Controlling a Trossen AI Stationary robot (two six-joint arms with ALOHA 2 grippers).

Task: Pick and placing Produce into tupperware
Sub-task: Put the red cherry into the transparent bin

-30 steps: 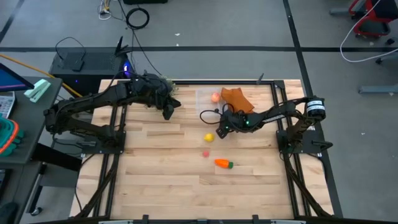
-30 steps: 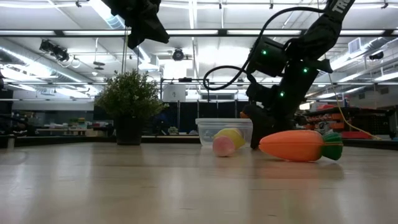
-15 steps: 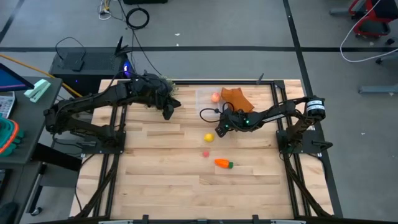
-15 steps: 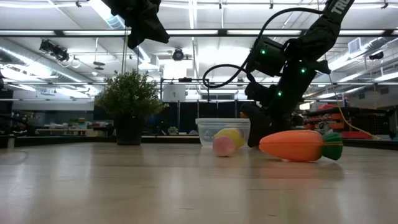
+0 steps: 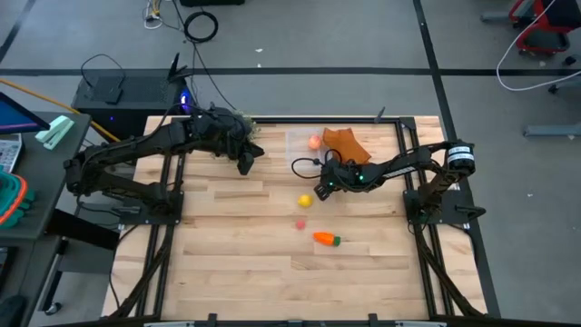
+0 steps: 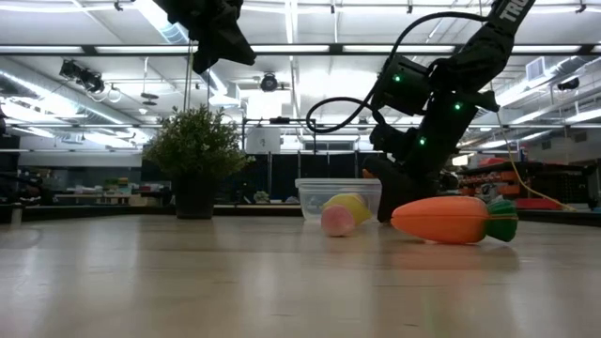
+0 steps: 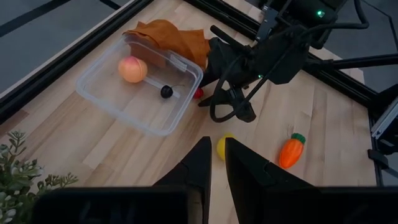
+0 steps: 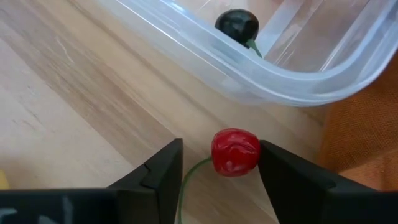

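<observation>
Right of centre in the high view, the right pincer [image 8: 217, 163] sits low on the tabletop [image 5: 227, 254], its fingers spread around a small red cherry [image 8: 235, 151] just outside the tupperware [image 7: 118, 93], which holds a peach [image 7: 132, 69] and dark berry [image 7: 166, 91]. Upper left, the left pincer [image 7: 217, 151] hovers, nearly closed and empty.

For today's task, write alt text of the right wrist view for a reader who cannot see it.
The right gripper is open around a small red cherry-like fruit lying on the wooden table, its two dark fingers on either side of it. Just beyond stands the clear tupperware holding a tiny dark berry, with an orange cloth at its corner.
</observation>
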